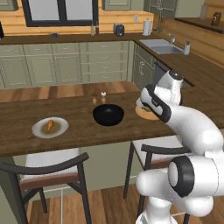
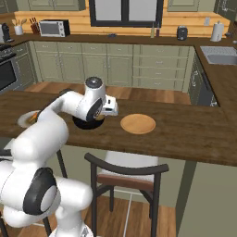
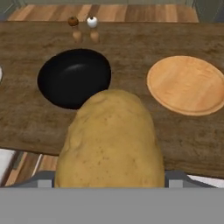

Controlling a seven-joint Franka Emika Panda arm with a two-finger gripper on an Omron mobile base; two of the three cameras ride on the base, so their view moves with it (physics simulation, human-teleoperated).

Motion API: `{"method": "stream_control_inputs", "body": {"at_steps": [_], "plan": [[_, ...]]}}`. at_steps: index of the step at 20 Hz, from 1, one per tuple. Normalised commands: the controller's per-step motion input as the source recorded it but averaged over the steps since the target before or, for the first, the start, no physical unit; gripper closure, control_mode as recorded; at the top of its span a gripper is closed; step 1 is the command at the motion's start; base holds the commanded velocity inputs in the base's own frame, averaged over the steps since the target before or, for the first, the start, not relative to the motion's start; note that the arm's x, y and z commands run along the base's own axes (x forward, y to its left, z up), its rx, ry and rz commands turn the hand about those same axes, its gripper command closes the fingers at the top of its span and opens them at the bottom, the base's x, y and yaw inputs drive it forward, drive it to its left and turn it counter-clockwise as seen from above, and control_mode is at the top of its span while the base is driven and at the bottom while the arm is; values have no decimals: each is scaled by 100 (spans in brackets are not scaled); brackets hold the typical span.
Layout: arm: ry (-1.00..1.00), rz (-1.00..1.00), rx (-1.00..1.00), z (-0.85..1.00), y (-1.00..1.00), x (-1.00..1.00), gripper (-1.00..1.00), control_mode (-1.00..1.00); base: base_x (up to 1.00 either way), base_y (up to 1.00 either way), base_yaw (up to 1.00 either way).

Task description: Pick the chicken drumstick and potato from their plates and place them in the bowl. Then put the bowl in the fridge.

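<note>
Potato [image 3: 111, 140] is held in the wide-spread gripper [image 3: 109, 181], lifted off the tan plate [image 3: 186, 84], near the bowl [image 3: 73, 78] but not yet over it. Risk: early release could drop it onto the counter [image 3: 131, 127]; a rim strike could shift the bowl.

Green-grey cabinets [image 1: 65, 65], wood floor [image 2: 139, 92], dark window [image 2: 125, 11], dark chairs [image 1: 48, 175]
</note>
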Motion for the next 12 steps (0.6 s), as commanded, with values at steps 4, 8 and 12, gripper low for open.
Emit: {"method": "stream_control_inputs", "body": {"at_steps": [4, 8, 12], "plan": [[7, 0, 0, 9, 53, 0, 100, -100, 0, 0, 0], [8, 0, -2, 0, 63, 0, 100, -100, 0, 0, 0], [11, 0, -1, -9, 41, 19, 100, -100, 0, 0, 0]]}}
